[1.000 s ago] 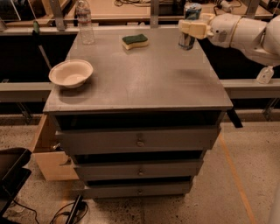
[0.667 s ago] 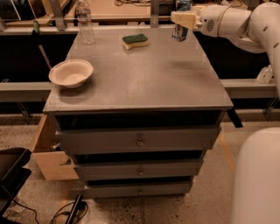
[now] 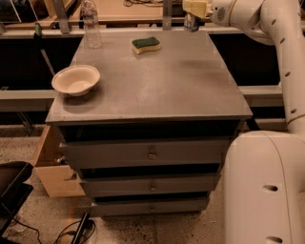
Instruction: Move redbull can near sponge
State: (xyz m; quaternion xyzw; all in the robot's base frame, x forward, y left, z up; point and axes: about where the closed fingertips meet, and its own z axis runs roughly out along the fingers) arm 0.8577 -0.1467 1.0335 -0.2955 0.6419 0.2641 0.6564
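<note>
The redbull can point(image 3: 190, 22) is blue and silver and only its lower part shows below the cream fingers point(image 3: 196, 7). My gripper point(image 3: 192, 13) is shut on it and holds it in the air above the far right corner of the grey cabinet top point(image 3: 190, 86). The sponge point(image 3: 146, 45), yellow with a dark green top, lies flat at the far middle of the top, to the left of the can and gripper.
A cream bowl point(image 3: 76, 80) sits near the left edge. A clear plastic bottle point(image 3: 90, 24) stands at the far left corner. My white arm point(image 3: 281, 43) fills the right side. An open wooden drawer point(image 3: 52, 167) juts out low on the left.
My gripper has carried the can up and slightly left. More of my arm has come into view at the right.
</note>
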